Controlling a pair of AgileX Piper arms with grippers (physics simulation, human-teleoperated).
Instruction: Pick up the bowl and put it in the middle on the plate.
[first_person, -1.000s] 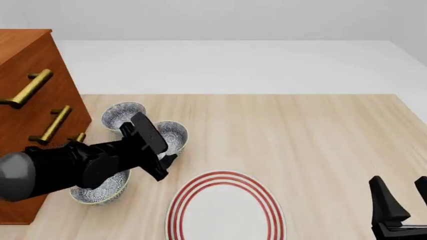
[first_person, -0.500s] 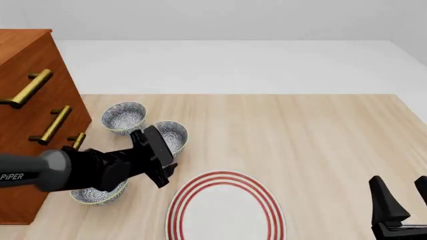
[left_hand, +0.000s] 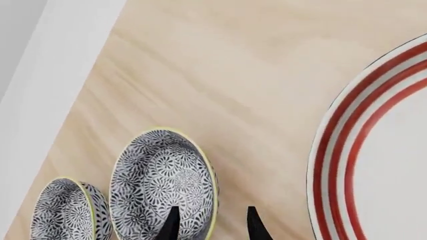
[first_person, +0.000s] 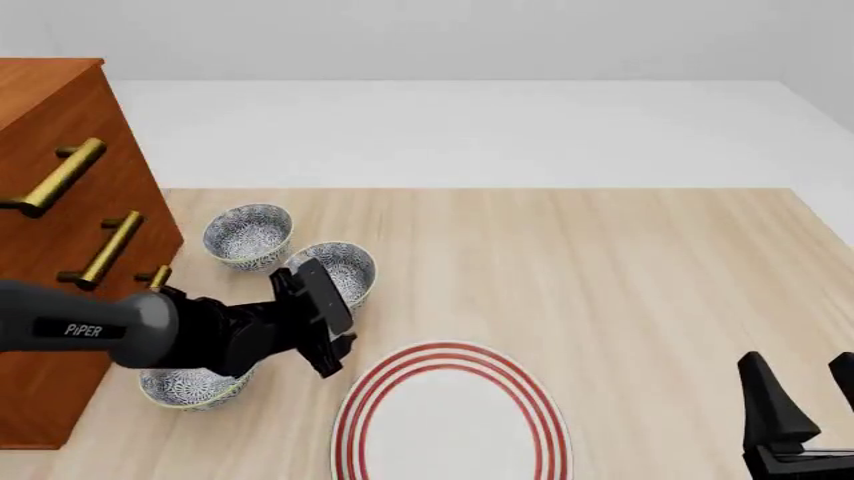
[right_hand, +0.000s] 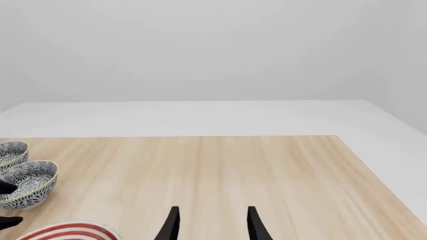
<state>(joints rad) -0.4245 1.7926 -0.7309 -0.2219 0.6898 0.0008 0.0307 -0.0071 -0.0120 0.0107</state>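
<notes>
Three look-alike grey-blue floral bowls stand at the left of the table. The bowl (first_person: 336, 270) in the middle is the one my left gripper (first_person: 334, 322) hangs over. In the left wrist view this bowl (left_hand: 160, 180) has its yellow rim between the tips of my left gripper (left_hand: 212, 226), which is open: one finger is over the inside, the other outside on the plate's side. The white plate (first_person: 451, 415) with red rings, seen too as the plate (left_hand: 373, 150), lies at the near centre. My right gripper (first_person: 807, 395) stands open and empty at the near right; my right gripper (right_hand: 212, 225) faces bare table.
A second bowl (first_person: 248, 234) stands further back. A third bowl (first_person: 191, 387) sits half under my left arm. A wooden drawer cabinet (first_person: 67, 230) with brass handles fills the left edge. The second bowl (left_hand: 67, 210) shows beside the gripped-over one.
My left arm has sunk lower and swung slightly toward the near side, bringing its gripper down at the middle bowl's near rim. The far bowl now shows whole. The right arm has not moved.
</notes>
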